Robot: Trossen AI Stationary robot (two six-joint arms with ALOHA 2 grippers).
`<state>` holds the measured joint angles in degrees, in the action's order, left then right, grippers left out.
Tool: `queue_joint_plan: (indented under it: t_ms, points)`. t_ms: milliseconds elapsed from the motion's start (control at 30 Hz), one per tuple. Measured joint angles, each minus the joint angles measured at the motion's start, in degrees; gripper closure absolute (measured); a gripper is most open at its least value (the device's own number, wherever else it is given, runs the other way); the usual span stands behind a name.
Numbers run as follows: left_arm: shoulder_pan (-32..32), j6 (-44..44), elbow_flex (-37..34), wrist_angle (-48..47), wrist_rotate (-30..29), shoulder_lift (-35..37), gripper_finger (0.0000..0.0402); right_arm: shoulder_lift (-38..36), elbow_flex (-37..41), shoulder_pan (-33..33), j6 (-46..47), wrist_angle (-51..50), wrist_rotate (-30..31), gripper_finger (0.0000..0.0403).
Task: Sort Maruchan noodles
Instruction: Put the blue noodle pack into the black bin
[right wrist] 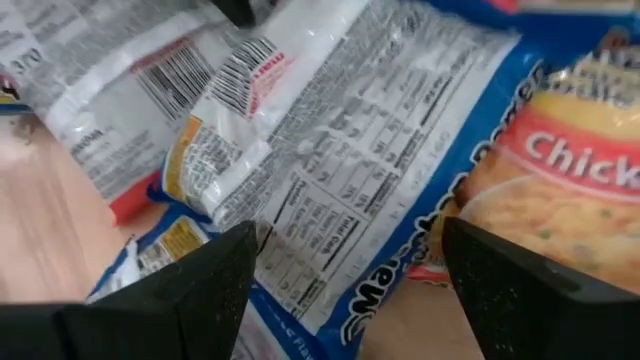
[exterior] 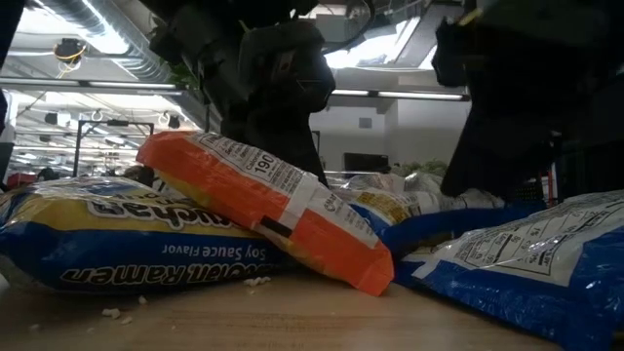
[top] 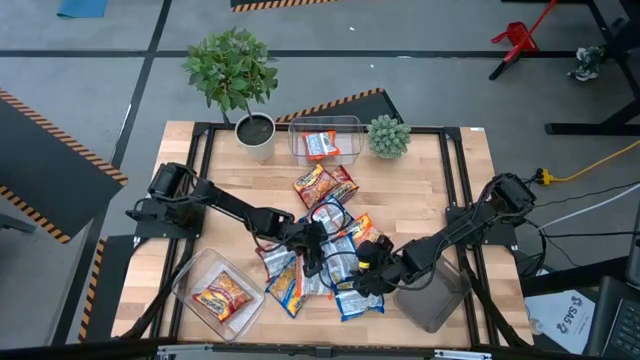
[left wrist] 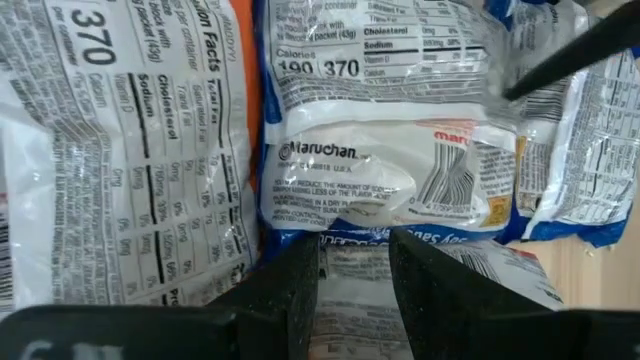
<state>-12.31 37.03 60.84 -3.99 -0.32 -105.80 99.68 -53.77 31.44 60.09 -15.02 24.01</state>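
Observation:
Several Maruchan noodles packets (top: 322, 262), blue-and-white, red and orange, lie heaped on one another in the middle of the wooden table (top: 440, 170). In the low view an orange packet (exterior: 263, 205) leans on a blue one (exterior: 127, 244). My left gripper (top: 308, 244) hovers open over the left of the heap, slanting down. Its fingers (left wrist: 355, 285) stand on either side of a blue-and-white packet's printed back (left wrist: 385, 180). My right gripper (top: 366, 272) is wide open over the right of the heap. A blue packet (right wrist: 400, 170) lies between its fingers (right wrist: 350, 290).
A clear tub (top: 325, 140) with one packet stands at the far middle. A second tub (top: 218, 292), holding a red packet, is at the near left, and a third (top: 432, 300) at the near right. A potted plant (top: 232, 75) and a small succulent (top: 388, 135) stand at the far edge.

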Motion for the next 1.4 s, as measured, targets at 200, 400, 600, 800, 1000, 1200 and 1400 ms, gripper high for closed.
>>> queue_joint_plan:
  t_ms: [200, 400, 600, 800, 1000, 1200, 1400]
  points:
    - [0.0, -0.8, 0.0, 0.0, -0.1, 0.0, 0.0282, 0.0, 2.8, 0.0, -0.4, 5.2, 0.2, 0.0102]
    - [0.0, -1.2, 0.0, 0.4, -0.1, -0.9, 0.0282, 0.0, 2.9, -1.7, -6.6, 7.7, -2.1, 0.0129]
    - [-0.1, -1.2, 0.0, 0.7, 0.4, -1.6, 0.0282, 0.0, 2.9, -3.1, -8.1, 7.9, -3.6, 0.0228]
    - [-0.1, -0.6, 0.0, 0.5, 2.9, -0.9, 0.0282, -0.3, 2.4, -3.0, -8.1, 7.6, -4.1, 0.0338]
    - [-0.1, 0.3, -0.1, -0.4, 5.2, 3.4, 0.0282, -3.4, 0.9, -3.0, -11.9, 6.7, -4.4, 0.0394]
    - [0.6, 0.8, 0.0, -0.1, 2.5, 10.2, 0.0282, -10.9, 0.8, -2.6, -12.1, -0.5, -2.9, 0.0400]
    - [0.6, 1.5, 0.0, 1.2, -1.2, 16.9, 0.0282, -21.4, 0.8, 1.9, -9.2, -10.6, -1.9, 0.0402]
